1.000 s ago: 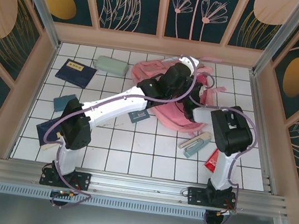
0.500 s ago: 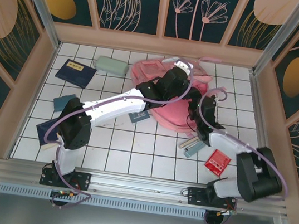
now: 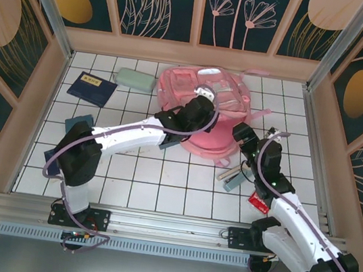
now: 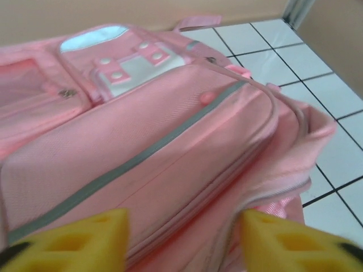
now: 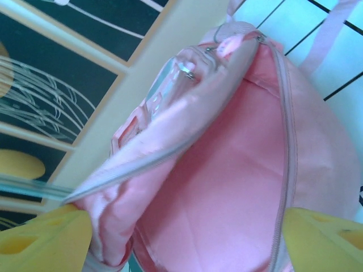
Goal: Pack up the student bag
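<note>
1. Pink backpack (image 3: 226,88) at the far middle of the tiled table (image 3: 180,190), front pockets and pale stripe facing up, a strap trailing off to the right.
2. Left claw (image 3: 206,99) over the near-left part of the backpack, reached in on a long slant from the left base.
3. From the left wrist: yellow fingertips (image 4: 74,238) spread apart, clamped on nothing, with the grey-striped front panel just beyond them.
4. Right claw (image 3: 240,130) at the backpack's right edge.
5. From the right wrist: fingers (image 5: 323,235) wide apart, gripping nothing, aimed into the unzipped mouth with the pink lining on show.
6. Mint-green pencil case (image 3: 135,79) just left of the backpack, near the back wall.
7. Navy booklet (image 3: 92,86) left of the pencil case; teal pouch (image 3: 77,122) nearer, along the left side.
8. Small blue card (image 3: 167,141) partly under the left arm, just beside the backpack's near edge.
9. Grey and beige object (image 3: 233,179) on the tiles near the right arm, too small to identify.
10. Red packet (image 3: 258,201) partly covered by the right arm.
</note>
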`<state>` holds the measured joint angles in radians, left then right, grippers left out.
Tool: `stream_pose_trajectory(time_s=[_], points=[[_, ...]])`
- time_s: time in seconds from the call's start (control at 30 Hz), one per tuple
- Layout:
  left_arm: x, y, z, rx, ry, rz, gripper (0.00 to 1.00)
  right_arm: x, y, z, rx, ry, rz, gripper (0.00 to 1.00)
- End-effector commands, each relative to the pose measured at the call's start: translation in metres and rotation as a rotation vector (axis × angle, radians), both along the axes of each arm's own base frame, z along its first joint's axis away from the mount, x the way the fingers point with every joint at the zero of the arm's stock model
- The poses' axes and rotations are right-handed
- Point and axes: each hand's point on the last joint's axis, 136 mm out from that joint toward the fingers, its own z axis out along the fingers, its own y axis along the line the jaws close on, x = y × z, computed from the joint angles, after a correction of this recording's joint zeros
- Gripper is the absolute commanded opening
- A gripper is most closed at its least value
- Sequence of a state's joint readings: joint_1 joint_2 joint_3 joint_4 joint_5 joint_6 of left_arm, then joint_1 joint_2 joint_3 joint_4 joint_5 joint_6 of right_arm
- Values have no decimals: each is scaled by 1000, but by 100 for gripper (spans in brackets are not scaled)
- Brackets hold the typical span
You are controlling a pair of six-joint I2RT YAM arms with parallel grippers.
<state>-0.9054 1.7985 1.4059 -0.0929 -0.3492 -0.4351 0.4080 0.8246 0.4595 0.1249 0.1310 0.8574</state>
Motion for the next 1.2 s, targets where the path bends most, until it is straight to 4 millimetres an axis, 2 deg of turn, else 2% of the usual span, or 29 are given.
stream_pose_trajectory(time_s=[0.0,0.17,0.23,0.43,0.63,0.73,0.83,0.9,1.07,1.17], points=[[0,31,41,-135,-44,109,70,-9,11,-3,-99,-7,99,87],[-14,84,34,-144,-27,252,93,-14,47,19,-130,-87,219,86],[-18,110,31,-133,-30,331,98,-15,63,24,-152,-103,261,86],[-32,193,5,-75,-11,546,98,-16,115,29,-203,-120,379,86],[-58,290,-47,-149,115,810,98,-17,161,31,-238,-139,471,86],[-74,331,-80,-221,195,917,98,-19,180,30,-242,-139,508,86],[-92,363,-106,-264,251,1014,98,-22,195,27,-251,-139,544,86],[-100,382,-116,-262,267,1079,98,-23,201,25,-255,-133,555,86],[-116,427,-128,-221,298,1256,99,-28,210,21,-258,-131,577,86],[-125,450,-126,-172,288,1364,98,-29,210,21,-256,-130,580,86]])
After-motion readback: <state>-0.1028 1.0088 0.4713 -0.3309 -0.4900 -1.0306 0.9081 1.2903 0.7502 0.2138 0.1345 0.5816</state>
